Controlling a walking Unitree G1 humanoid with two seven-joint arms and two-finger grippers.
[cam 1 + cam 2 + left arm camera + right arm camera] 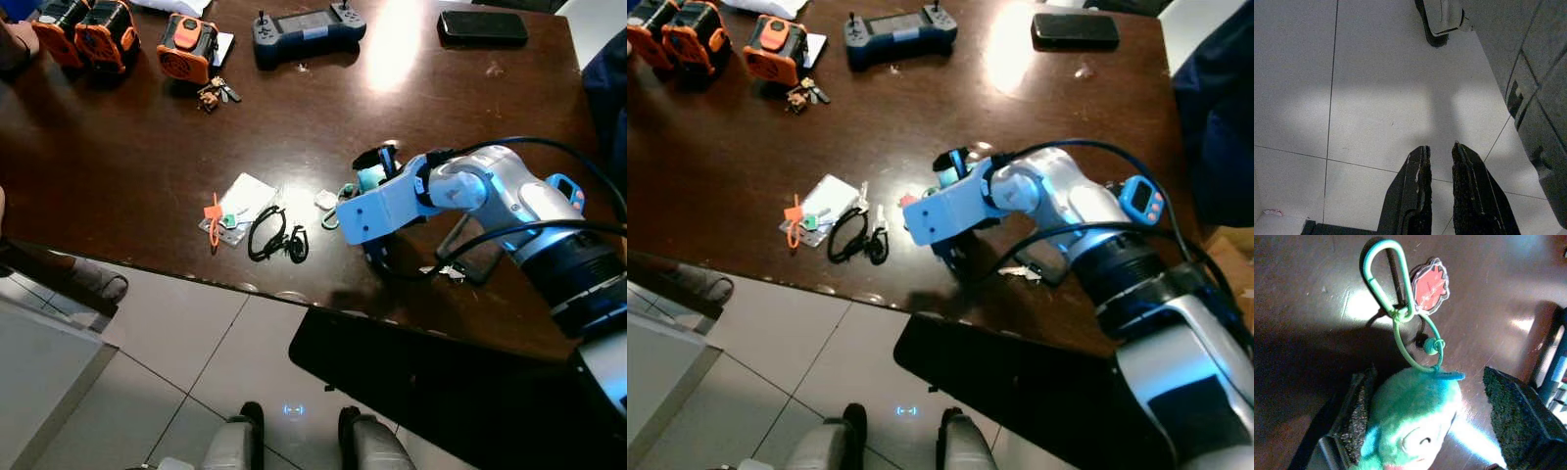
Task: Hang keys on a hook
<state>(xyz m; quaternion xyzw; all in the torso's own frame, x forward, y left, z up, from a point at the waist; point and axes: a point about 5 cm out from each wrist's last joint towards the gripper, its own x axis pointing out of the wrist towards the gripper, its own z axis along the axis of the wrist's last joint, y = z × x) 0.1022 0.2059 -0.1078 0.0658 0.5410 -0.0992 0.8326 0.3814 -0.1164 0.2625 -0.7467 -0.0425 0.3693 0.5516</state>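
Note:
A teal plush keychain (1415, 416) lies on the dark wooden table (147, 166) near its front edge. From the plush a green ring runs to a green carabiner (1383, 279) and a red tag (1429, 286). My right gripper (1429, 377) is low over the table, open, with the plush between its fingers; one pad (1359, 411) touches the plush and the other pad (1508, 406) stands apart. From the head, the plush (370, 179) peeks out behind the white wrist. My left gripper (1440, 161) hangs shut over the tiled floor.
A key bunch (216, 95) lies by an orange device (186, 46) at the back. An orange-tagged packet (227, 217) and a black cord (274, 235) lie left of my right arm, silver keys (446, 272) under it. Controller (309, 32), phone (482, 26); black chair (431, 382) below the edge.

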